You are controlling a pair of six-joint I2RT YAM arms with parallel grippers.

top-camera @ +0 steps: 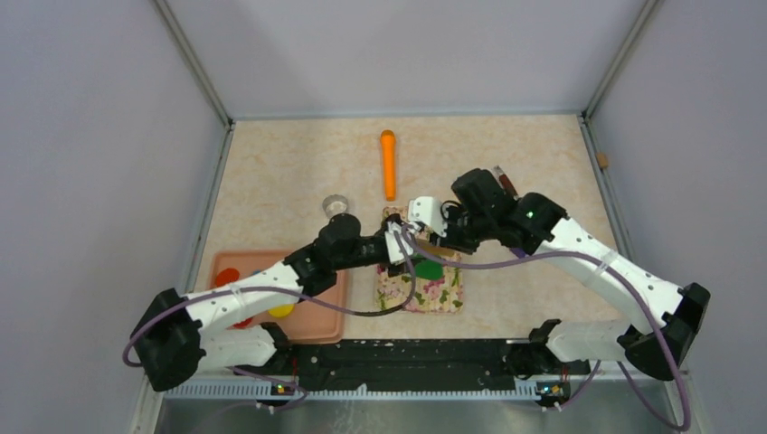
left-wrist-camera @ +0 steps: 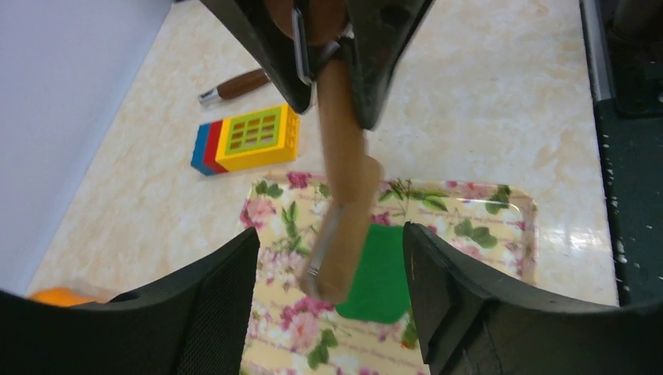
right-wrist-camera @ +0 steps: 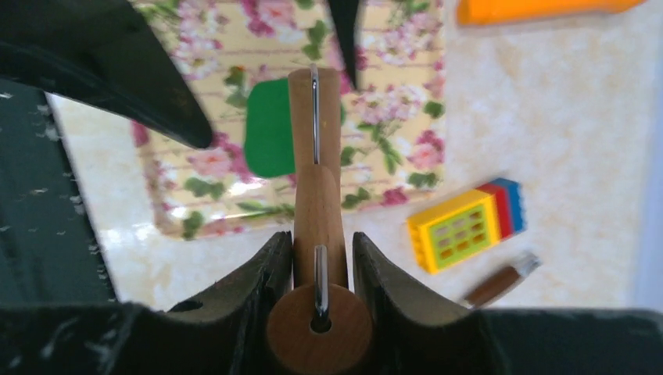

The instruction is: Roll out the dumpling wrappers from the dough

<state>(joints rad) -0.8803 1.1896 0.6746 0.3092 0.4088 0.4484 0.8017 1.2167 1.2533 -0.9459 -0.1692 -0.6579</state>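
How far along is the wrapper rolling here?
Done: red and yellow round clay wrappers lie in the orange tray. In hand: the right gripper clamps a wooden rolling pin over the dark green clay dough on the floral mat; the left gripper stands open at its far end. Left: rolling this dough.

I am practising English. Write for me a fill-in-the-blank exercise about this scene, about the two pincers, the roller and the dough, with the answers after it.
1. The right pincer grips a roller made of ____.
2. The left pincer is ____, with one finger on each side of the roller and neither touching it.
3. The dough lying on the floral mat is ____ in colour.

Missing words: wood; open; green.
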